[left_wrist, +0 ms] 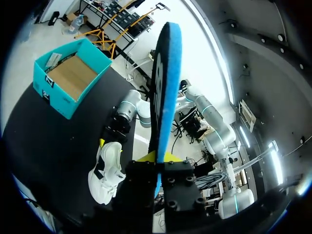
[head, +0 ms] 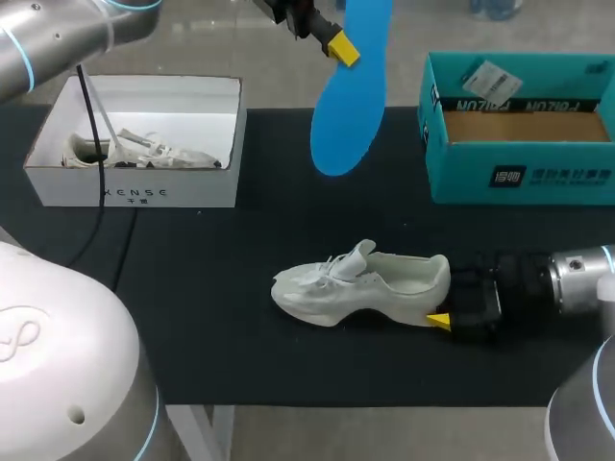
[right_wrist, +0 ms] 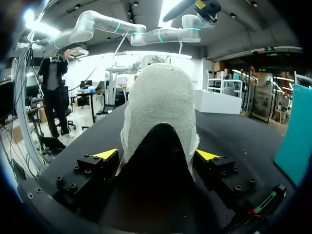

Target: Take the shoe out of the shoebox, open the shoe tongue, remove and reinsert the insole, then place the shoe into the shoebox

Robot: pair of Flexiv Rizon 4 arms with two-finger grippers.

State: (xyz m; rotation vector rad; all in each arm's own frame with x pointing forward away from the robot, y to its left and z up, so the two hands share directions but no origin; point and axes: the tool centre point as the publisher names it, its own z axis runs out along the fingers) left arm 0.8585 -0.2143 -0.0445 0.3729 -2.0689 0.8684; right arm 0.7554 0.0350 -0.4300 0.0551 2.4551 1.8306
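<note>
Clamped in left gripper point(left_wrist: 158, 157): blue insole point(left_wrist: 165, 73), hanging near-vertical | below it: white shoe point(head: 360, 281), heel pinched by right gripper point(right_wrist: 157, 156)

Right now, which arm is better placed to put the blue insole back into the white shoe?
Left. The left gripper pinches the blue insole, holding it in the air beyond the white shoe. The right gripper is clamped on the shoe's heel on the table, so it probably should steady it.
</note>
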